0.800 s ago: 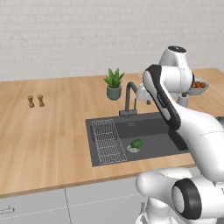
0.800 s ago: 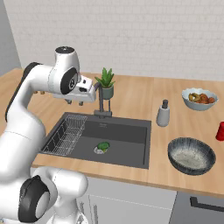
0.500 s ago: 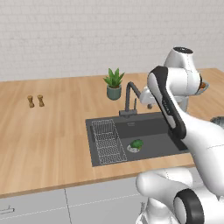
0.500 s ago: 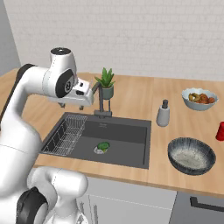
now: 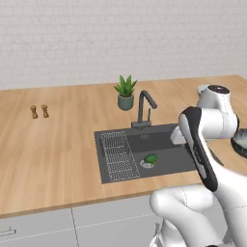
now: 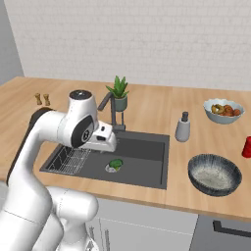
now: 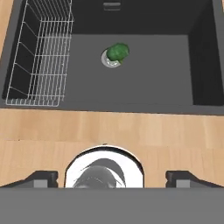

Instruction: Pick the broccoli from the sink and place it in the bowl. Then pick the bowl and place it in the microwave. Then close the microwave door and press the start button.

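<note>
The broccoli (image 5: 151, 158) (image 6: 116, 163) (image 7: 118, 51) is a small green floret lying on the round drain of the dark sink (image 5: 164, 144) (image 6: 142, 162) (image 7: 144, 74). My gripper (image 7: 112, 178) (image 6: 109, 147) hangs open above the sink's near rim, well short of the broccoli, with nothing between its fingers. The dark ribbed bowl (image 6: 214, 175) stands empty on the counter right of the sink. The microwave, its door and the start button are out of view.
A wire rack (image 5: 118, 154) (image 7: 39, 57) fills the sink's left part. Behind the sink rise the faucet (image 5: 144, 108) (image 6: 112, 110) and a potted plant (image 5: 126, 94). A soap dispenser (image 6: 183, 127), fruit bowl (image 6: 223, 110), red cup (image 6: 246, 147) and two shakers (image 5: 39, 111) stand on the counter.
The arm has folded lower, bringing the hand down from above the faucet toward the sink's near side. The broccoli and bowl have not moved.
</note>
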